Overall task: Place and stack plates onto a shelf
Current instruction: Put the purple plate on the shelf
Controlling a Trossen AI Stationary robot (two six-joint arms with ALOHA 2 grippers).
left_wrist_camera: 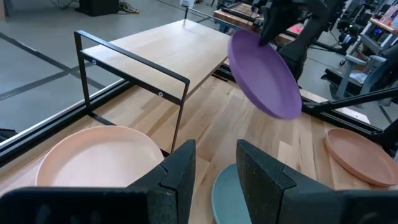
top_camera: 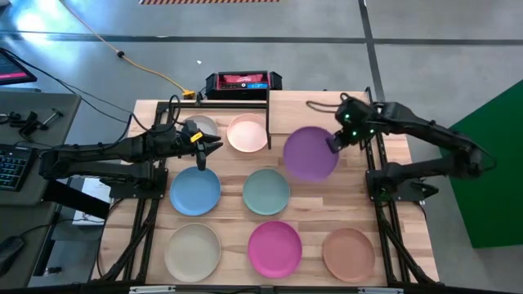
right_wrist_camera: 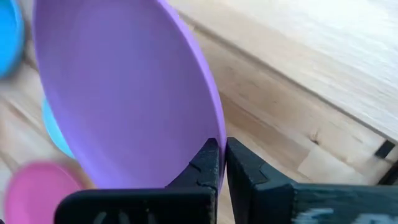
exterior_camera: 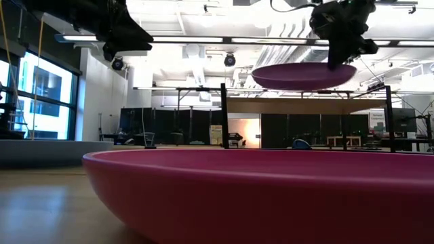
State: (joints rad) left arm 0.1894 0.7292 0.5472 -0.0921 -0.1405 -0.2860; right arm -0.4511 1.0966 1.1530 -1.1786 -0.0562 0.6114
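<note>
**Purple plate carried at shelf height, seven still on the table**

The right gripper [right_wrist_camera: 219, 163] pinches the rim of the round, shallow, matte purple plate [top_camera: 310, 153], jaws closed tight on its edge; holding it by the rim leaves the underside free to set down flat. The plate hangs in the air, tilted, beside the small raised shelf of light wood on black metal legs [left_wrist_camera: 165, 46], whose board appears bare. The left gripper [top_camera: 204, 149] hovers above the table between the grey-white plate [top_camera: 203, 126] and the blue plate [top_camera: 195, 191], jaws parted and holding nothing, probably waiting.

On the pale wooden tabletop [top_camera: 400, 204] the pale pink plate [top_camera: 248, 133] sits beside the shelf, the teal plate [top_camera: 266, 192] mid-table, and the cream [top_camera: 193, 251], magenta [top_camera: 274, 248] and tan-brown [top_camera: 349, 253] plates along the near edge. Beyond, the low view shows a bright hall with ceiling lights and windows.
</note>
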